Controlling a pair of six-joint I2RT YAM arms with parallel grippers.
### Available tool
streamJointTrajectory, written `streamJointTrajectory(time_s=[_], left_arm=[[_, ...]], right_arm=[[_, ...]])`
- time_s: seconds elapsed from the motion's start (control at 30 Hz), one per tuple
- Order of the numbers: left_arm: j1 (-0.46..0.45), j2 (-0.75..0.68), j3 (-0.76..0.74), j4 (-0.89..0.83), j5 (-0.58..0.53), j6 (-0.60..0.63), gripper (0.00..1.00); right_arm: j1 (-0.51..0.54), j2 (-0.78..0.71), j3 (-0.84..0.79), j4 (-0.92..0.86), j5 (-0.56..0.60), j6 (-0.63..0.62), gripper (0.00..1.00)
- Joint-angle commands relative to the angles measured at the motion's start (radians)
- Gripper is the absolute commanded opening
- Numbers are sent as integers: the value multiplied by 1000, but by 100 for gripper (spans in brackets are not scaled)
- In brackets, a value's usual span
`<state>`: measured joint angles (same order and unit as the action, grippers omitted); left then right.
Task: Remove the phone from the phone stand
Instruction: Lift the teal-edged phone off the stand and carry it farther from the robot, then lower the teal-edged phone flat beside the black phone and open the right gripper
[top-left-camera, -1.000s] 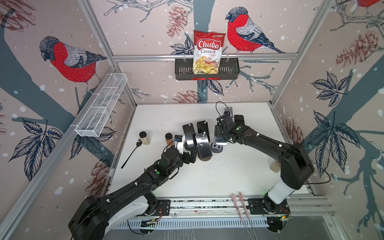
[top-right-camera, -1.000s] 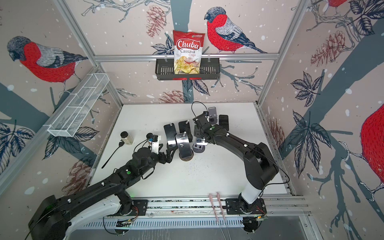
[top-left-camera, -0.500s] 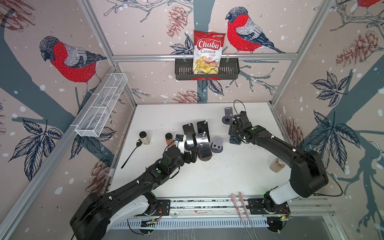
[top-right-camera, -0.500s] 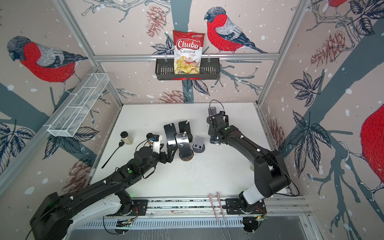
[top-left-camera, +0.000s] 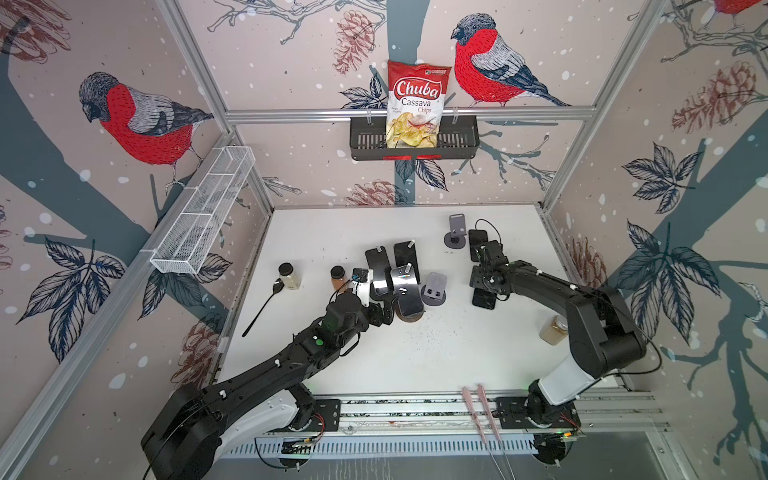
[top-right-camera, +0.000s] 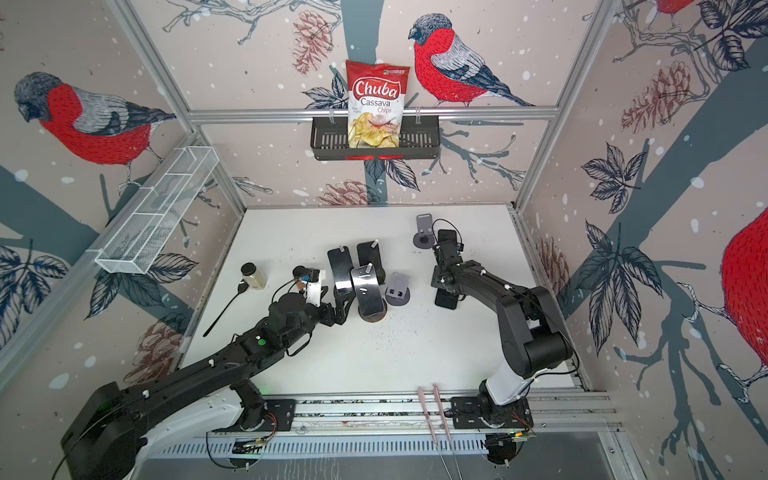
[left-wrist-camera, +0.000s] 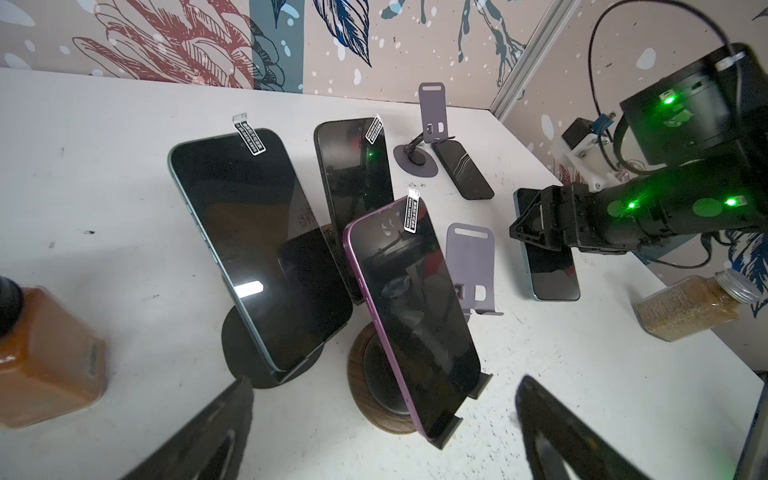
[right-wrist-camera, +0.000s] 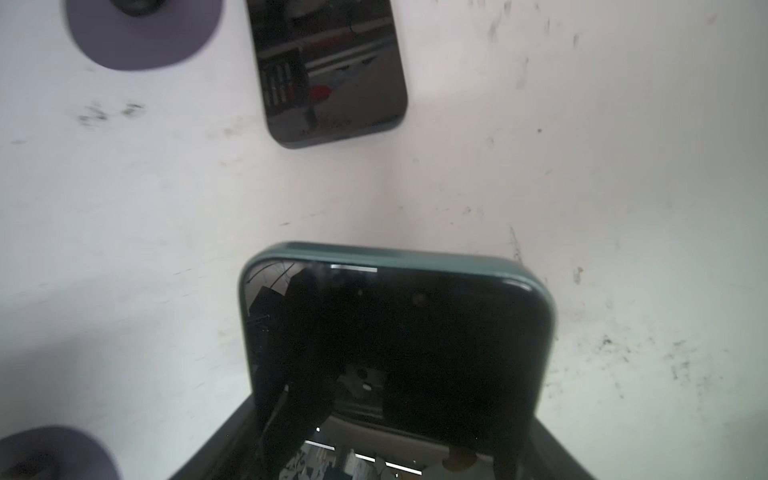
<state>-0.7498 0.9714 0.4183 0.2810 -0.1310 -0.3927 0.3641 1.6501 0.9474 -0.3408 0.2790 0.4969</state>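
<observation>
R end effector (top-left-camera: 483, 289): fingers part-closed, pinching the teal-edged phone (right-wrist-camera: 395, 332) by its long sides, screen up, low at the table (left-wrist-camera: 124, 257) (can't tell if it rests there or sits just off the surface). That phone is clear of the lilac phone stand (left-wrist-camera: 471, 270), to the stand's right in both top views.

L end effector (left-wrist-camera: 385, 380): spread wide, gripping nothing. It is lined up on a purple phone (left-wrist-camera: 411, 307) leaning on a wood-base stand (left-wrist-camera: 357, 374), w/o touching.

Just behind are a green-edged phone (left-wrist-camera: 249, 232) and a dark phone (left-wrist-camera: 353, 187), both propped. Far back is a 2nd lilac stand (left-wrist-camera: 432, 112) w/ a black phone (left-wrist-camera: 461, 170) flat beside it. Spice jar (left-wrist-camera: 690, 307) lies near the R arm.
</observation>
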Motion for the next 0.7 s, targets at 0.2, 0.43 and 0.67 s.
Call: streamJointTrajectory(time_s=[0.2,0.43,0.67], left_arm=[[0,-2,-3,35,-9,22,97],[0,-13,-14,29,-9,22,97],[0,-38,-33,29,-21,17,97]], right_arm=[[-29,107,38,46,-38,-28,70],[-47,184,76,45,-115,-68,72],[-50,215,74,28,-134,-69,74]])
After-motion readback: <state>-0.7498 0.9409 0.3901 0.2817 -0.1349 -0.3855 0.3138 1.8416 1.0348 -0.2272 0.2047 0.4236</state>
